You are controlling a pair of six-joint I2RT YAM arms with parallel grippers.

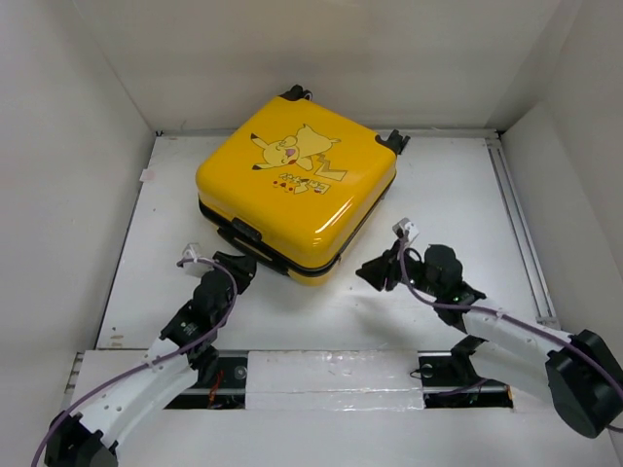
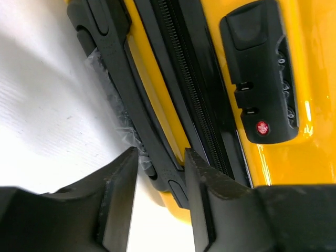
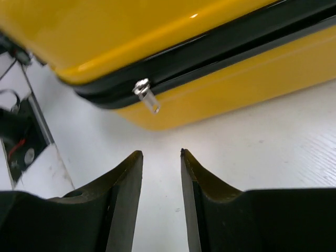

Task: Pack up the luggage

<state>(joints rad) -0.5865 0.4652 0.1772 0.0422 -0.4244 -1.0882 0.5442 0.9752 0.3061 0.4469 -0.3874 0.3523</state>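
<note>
The luggage (image 1: 292, 185), a yellow hard-shell suitcase with a Pikachu print, lies flat and closed at the back middle of the table. My left gripper (image 1: 238, 265) is at its near left side. In the left wrist view this gripper (image 2: 160, 157) is open, and its fingers straddle the lower end of the black side handle (image 2: 121, 89), beside the black zip band (image 2: 189, 79) and the combination lock (image 2: 262, 79). My right gripper (image 1: 375, 272) is open and empty just off the near right side. In the right wrist view it (image 3: 161, 153) points at the silver zip pull (image 3: 147, 97) on the suitcase (image 3: 157, 31).
White walls close in the table on the left, back and right. A metal rail (image 1: 516, 224) runs along the right side. A white taped strip (image 1: 331, 375) covers the near edge between the arm bases. Clear plastic wrap (image 2: 100, 58) sits behind the handle.
</note>
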